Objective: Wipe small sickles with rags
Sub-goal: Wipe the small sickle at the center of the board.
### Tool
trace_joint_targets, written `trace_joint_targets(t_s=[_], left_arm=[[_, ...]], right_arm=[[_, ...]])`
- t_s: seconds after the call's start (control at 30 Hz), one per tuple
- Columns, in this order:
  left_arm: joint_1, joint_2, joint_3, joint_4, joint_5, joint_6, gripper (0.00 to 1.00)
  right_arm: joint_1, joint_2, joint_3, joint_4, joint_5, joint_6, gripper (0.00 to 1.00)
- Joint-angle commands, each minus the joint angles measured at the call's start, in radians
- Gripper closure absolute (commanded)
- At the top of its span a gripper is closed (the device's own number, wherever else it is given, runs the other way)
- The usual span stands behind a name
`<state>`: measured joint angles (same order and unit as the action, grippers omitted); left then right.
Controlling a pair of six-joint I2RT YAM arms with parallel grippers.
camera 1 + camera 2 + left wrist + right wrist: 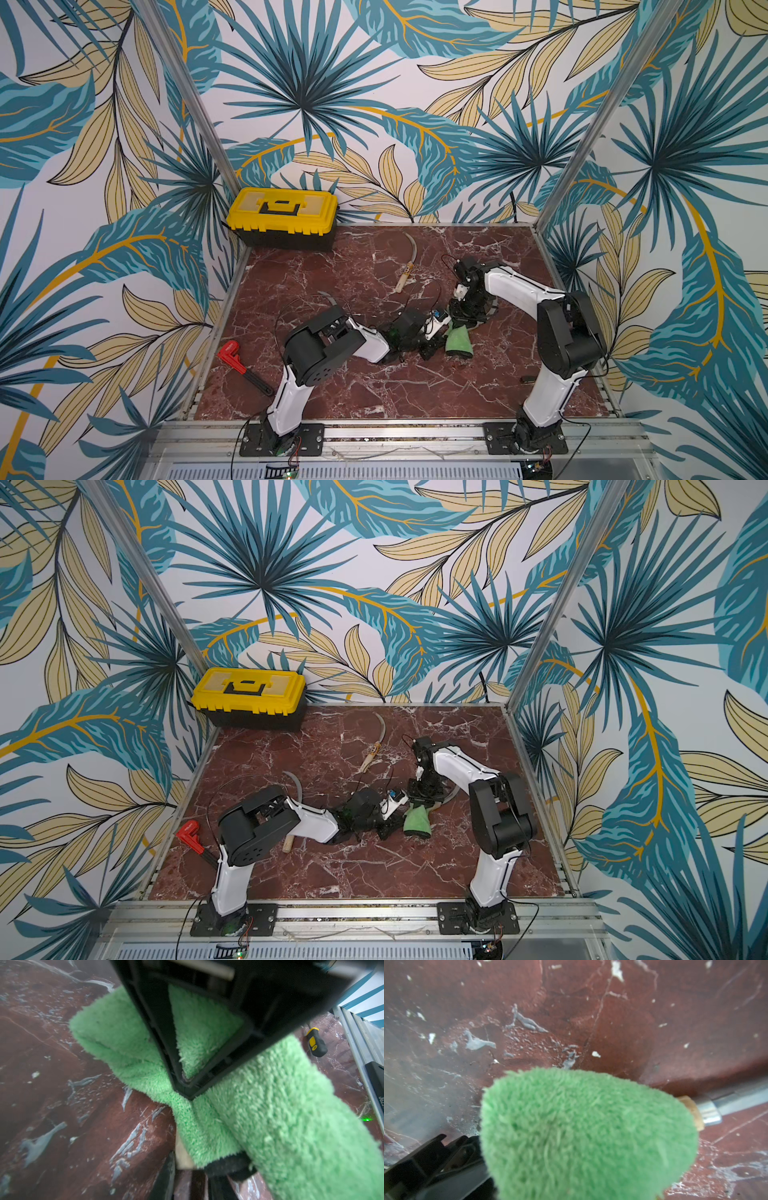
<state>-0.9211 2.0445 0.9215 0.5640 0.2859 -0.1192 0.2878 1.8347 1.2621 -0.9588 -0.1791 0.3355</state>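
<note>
The green rag (459,341) hangs at the table's middle, and my right gripper (455,322) is shut on its top fold; in the left wrist view its black fingers (245,1047) meet on the rag (280,1105). The rag (587,1136) is draped over the pale handle of one small sickle, whose grey blade (737,1101) sticks out beyond it. My left gripper (193,1167) is shut on that handle (182,1157) just below the cloth. A second small sickle (409,262) lies at the back centre. A third (295,785) lies partly under my left arm.
A yellow toolbox (282,216) stands at the back left corner. A red wrench (239,361) lies by the left edge. A screwdriver with a yellow and black handle (314,1043) lies near the right rail. Metal rails border the marble table (415,386).
</note>
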Motion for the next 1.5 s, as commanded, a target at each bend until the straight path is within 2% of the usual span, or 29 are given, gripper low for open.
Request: trace_joint_targets(t_s=[0.0,0.4,0.57,0.77,0.9,1.2,1.33,1.47], left_arm=[[0.005,0.002,-0.050,-0.104,-0.006,0.004,1.00],[0.008,-0.006,-0.067,-0.104,-0.011,-0.002,1.00],[0.010,-0.011,-0.069,-0.104,-0.015,0.004,1.00],[0.010,-0.012,-0.067,-0.100,-0.006,0.001,1.00],[0.010,-0.010,-0.069,-0.096,-0.006,-0.002,1.00],[0.010,-0.015,-0.085,-0.096,-0.017,-0.003,1.00],[0.010,-0.013,-0.087,-0.096,-0.017,-0.004,1.00],[0.010,-0.014,-0.094,-0.096,-0.018,-0.005,1.00]], right_arm=[[-0.046,0.049,-0.050,-0.045,0.213,-0.025,0.90],[-0.133,0.029,-0.013,-0.082,0.327,-0.053,0.91],[-0.112,-0.085,0.027,-0.146,0.280,-0.073,0.92],[-0.004,-0.163,0.043,-0.179,0.141,-0.075,0.91],[0.028,-0.141,0.025,-0.117,0.060,-0.063,0.91],[0.039,0.012,-0.027,0.017,-0.048,-0.071,0.91],[0.039,0.055,-0.032,0.019,-0.031,-0.074,0.92],[0.032,0.084,-0.023,-0.012,0.042,-0.069,0.91]])
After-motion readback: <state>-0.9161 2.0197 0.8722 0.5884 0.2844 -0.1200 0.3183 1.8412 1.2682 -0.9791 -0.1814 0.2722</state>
